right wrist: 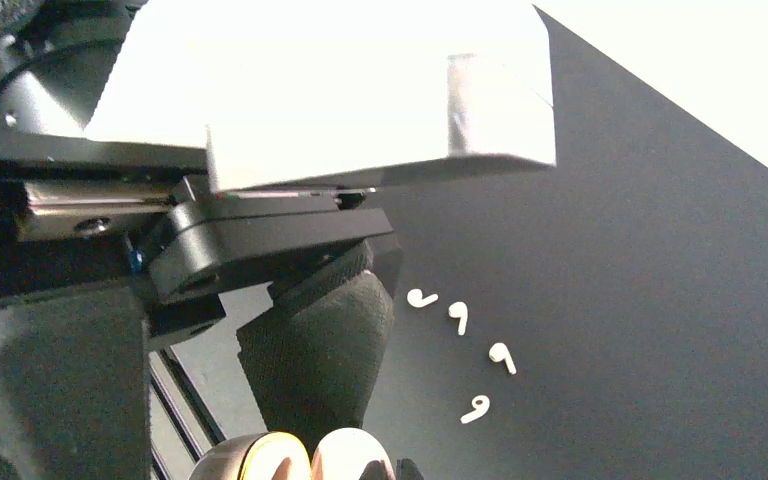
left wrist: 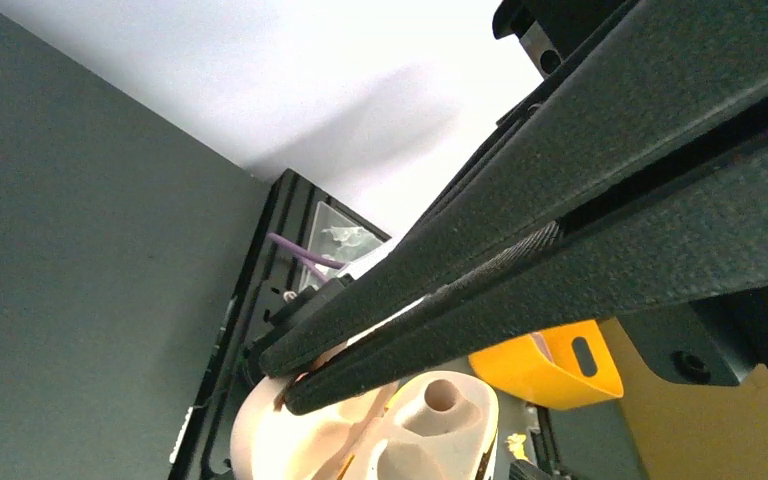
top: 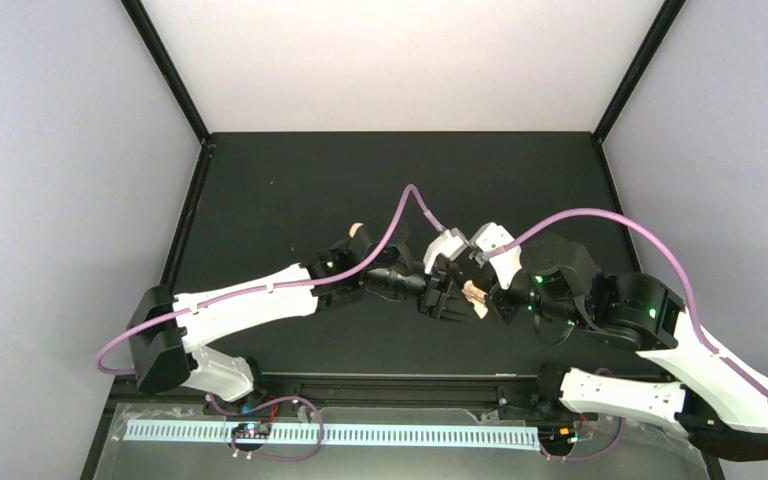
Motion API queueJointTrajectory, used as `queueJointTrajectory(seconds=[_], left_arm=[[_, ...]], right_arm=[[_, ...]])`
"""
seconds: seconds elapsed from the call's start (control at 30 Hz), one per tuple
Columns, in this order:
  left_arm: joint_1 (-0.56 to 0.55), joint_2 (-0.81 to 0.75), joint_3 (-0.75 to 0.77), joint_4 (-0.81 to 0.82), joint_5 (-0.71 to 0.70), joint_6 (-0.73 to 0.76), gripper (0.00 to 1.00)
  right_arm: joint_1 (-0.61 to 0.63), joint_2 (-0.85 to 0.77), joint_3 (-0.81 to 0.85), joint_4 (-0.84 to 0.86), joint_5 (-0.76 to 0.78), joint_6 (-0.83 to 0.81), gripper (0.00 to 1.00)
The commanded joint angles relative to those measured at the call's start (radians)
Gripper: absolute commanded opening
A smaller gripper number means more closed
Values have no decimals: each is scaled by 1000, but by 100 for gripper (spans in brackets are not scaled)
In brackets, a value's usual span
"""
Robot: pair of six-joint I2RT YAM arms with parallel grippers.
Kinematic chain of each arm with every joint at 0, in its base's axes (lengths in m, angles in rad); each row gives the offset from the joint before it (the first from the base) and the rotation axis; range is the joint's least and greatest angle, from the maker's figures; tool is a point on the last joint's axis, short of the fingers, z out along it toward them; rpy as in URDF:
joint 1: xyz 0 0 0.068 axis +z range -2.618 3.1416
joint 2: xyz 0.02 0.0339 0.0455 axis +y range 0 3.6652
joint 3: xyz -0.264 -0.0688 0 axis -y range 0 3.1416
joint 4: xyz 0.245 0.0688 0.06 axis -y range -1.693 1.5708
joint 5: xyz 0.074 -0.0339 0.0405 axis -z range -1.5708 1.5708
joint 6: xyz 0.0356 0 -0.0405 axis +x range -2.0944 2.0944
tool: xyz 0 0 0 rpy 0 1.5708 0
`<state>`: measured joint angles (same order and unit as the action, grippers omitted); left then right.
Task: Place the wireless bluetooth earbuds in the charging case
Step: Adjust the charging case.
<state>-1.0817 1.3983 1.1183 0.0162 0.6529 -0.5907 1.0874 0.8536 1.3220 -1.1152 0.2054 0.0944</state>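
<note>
Earbuds (right wrist: 459,317), four of them, lie loose on the bench (right wrist: 660,300). None is in the charging case (left wrist: 430,430) yet, so I judge the step in hand to be getting the case held and presented; loading has not begun.

My left hand (left wrist: 288,385) has its two long fingers drawn almost flat together. Their tips sit right on the rim of the open case, and it looks to me as if they are pinching it. The right hand (top: 487,298) is nose to nose with the left over the middle of the bench, touching or nearly so. I cannot tell whether its fingers are apart or closed.

Next, I think the right hand must back away from the case, swing over to the earbuds, and nip one by its stem. They are tiny and lie flat, so the pinch has to be fine and low. The case must also stay level with a socket facing up.

The right wrist camera is the only view with the earbuds. They sit at about 4 o'clock from its centre, in a short run from 10 to 4 o'clock, with the fourth just below. The cream case peeps in at 6 o'clock, well apart from them. The left wrist camera alone shows a round socket inside the case. The overhead view shows the arms meeting, but no earbuds.
</note>
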Motion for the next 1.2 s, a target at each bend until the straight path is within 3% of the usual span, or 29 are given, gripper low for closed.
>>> queueJointTrajectory(seconds=[0.0, 0.3, 1.17], left_arm=[[-4, 24, 33, 75, 77, -88, 62], [-4, 27, -14, 208, 99, -186, 57], [-4, 18, -70, 278, 88, -215, 15]], right_arm=[[7, -14, 13, 28, -3, 13, 1], [7, -25, 11, 29, -7, 18, 1], [8, -54, 23, 27, -53, 41, 1]])
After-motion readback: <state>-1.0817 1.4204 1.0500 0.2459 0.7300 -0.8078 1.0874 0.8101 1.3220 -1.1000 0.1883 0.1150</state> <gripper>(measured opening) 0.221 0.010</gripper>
